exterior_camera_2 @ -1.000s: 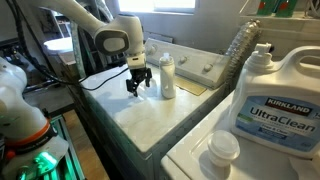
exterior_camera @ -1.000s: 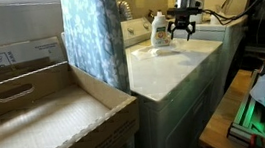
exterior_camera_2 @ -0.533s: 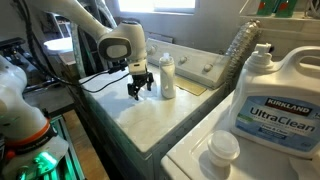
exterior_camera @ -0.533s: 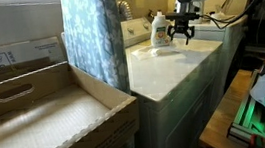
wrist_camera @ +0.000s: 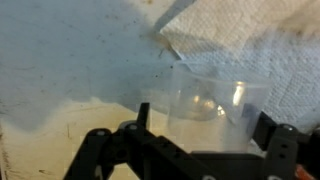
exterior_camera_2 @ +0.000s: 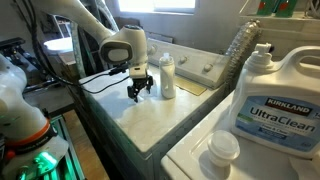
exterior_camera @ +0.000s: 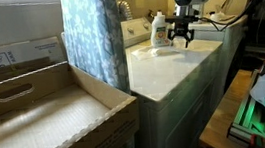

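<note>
gripper (exterior_camera_2: pixel 139 91) jaws wide, nothing held | clear plastic cup (wrist_camera: pixel 210 100) on washer lid (exterior_camera_2: pixel 130 118), betw fingers | white bottle (exterior_camera_2: pixel 167 77) just beside | best: centre on cup, squeeze gently, clear bottle

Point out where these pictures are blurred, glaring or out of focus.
Wrist view: soft throughout, the clear container barely outlined. In an exterior view the near cardboard box is out of focus. In an exterior view the window blows out white.
</note>
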Controlling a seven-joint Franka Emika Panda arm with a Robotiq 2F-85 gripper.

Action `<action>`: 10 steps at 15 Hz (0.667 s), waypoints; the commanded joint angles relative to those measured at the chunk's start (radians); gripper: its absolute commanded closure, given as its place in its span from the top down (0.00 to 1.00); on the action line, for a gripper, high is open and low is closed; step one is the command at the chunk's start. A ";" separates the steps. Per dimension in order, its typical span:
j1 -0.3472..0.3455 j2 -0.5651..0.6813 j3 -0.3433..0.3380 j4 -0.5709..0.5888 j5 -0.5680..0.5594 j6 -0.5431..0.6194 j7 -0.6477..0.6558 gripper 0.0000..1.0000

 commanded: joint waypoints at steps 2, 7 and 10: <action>0.016 0.016 -0.021 0.001 0.025 0.019 -0.001 0.87; 0.018 0.022 -0.024 0.004 0.028 0.019 -0.001 0.82; 0.019 0.023 -0.024 0.004 0.032 0.020 0.002 0.89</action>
